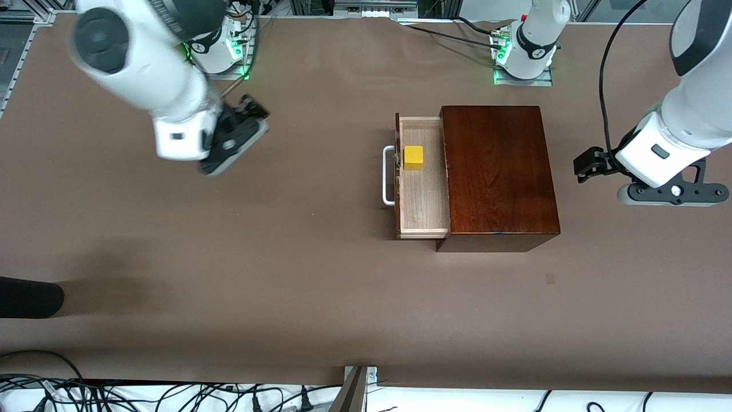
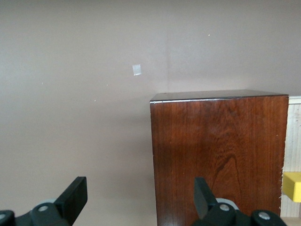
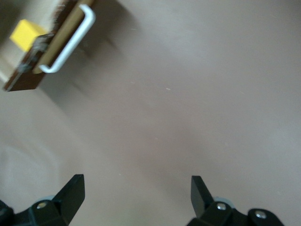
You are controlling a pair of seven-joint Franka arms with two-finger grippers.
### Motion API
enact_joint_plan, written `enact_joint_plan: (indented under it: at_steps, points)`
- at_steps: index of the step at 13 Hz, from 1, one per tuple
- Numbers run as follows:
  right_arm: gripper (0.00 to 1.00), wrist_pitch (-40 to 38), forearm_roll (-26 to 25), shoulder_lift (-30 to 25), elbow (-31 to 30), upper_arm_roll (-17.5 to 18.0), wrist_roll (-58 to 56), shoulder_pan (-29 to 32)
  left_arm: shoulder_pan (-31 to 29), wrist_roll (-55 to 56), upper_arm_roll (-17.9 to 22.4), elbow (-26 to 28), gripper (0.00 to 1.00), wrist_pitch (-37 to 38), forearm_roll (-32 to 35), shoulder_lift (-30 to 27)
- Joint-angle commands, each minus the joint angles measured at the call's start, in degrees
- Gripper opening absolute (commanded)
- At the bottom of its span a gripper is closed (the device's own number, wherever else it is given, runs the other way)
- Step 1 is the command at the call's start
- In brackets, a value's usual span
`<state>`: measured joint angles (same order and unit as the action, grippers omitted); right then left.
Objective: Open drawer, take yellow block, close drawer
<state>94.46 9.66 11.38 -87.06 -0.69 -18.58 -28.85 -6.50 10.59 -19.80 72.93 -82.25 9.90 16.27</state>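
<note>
drawer (image 1: pixel 422 177) pulled out, yellow block (image 1: pixel 413 157) inside; left pincer (image 2: pixel 141 197) & right pincer (image 3: pixel 136 193) both open over bare table (image 1: pixel 229 257).

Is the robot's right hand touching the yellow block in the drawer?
Apart. In the front view the right gripper hangs open over bare table toward the right arm's end, while the yellow block sits alone in the open drawer.

High front view, two wrist views, all sharing drawer (image 1: pixel 422 177).

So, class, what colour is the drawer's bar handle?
White; the handle shows best in the right wrist view.
</note>
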Motion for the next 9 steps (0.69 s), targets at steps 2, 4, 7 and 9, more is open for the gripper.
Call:
enact_joint_plan:
  at_steps: [2,4,7,9]
  points:
    - [1.00,6.9,-1.9,5.2,1.8,-0.6,-4.2,-11.5,-0.8,-1.4,-0.8,-1.2,1.00,1.8,-1.4,-1.1]
    - [1.00,13.8,-3.5,10.5,4.2,0.4,-7.9,-14.7,-0.7,-2.2,-0.8,-1.2,1.00,2.2,-1.4,-1.3]
    - [1.00,15.1,-5.9,20.8,15.7,0.8,-8.6,-18.8,-0.7,-2.2,-0.9,-1.2,1.00,2.4,-1.5,-1.5]
    - [1.00,15.2,-9.3,26.5,22.5,0.8,-9.5,-21.5,-0.7,-2.5,-0.9,-1.2,1.00,3.0,-1.5,-1.5]
